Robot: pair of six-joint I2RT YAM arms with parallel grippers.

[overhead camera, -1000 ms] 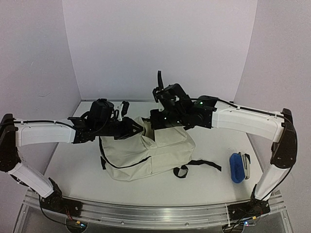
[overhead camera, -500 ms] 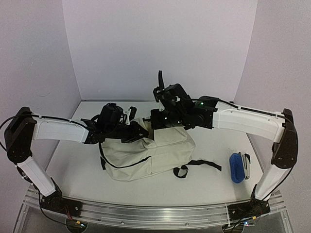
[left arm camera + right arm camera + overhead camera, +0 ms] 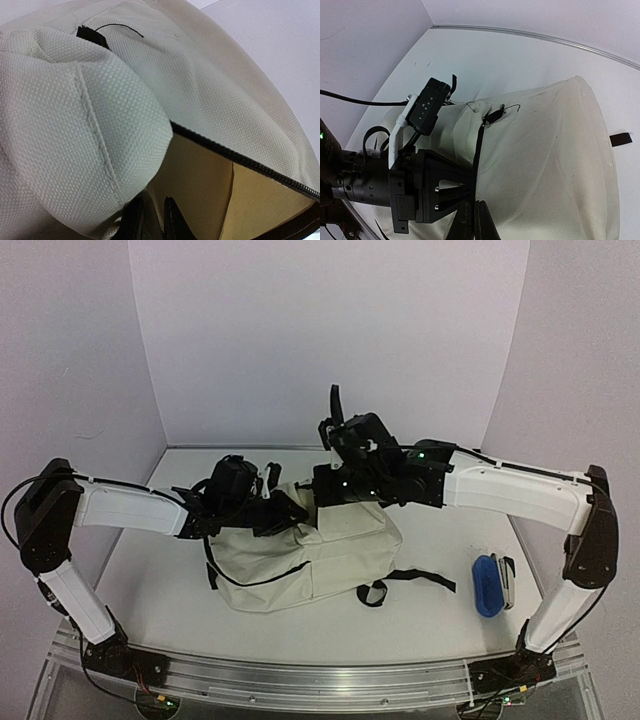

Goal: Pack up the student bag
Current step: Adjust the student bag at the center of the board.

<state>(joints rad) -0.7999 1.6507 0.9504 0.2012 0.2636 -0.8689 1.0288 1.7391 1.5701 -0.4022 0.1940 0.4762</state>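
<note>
The student bag (image 3: 300, 555), a cream canvas backpack with black straps, lies in the middle of the table, its open top toward the back. My left gripper (image 3: 294, 512) is at the left lip of the opening, slightly open. In the left wrist view its fingers (image 3: 172, 220) stand slightly apart inside the opening, with tan lining behind. My right gripper (image 3: 317, 500) is shut on the black zipper trim (image 3: 479, 145) of the bag (image 3: 555, 165). The left gripper's body shows right beside it in the right wrist view (image 3: 432, 192).
A blue case (image 3: 486, 585) with a white and grey item (image 3: 507, 580) beside it lies on the table at the right. A black strap (image 3: 415, 578) trails from the bag toward it. White walls close in the back and sides.
My left arm has swung in, its elbow raised, and its gripper has shifted right along the bag's lip toward the right gripper. The right gripper has barely moved.
</note>
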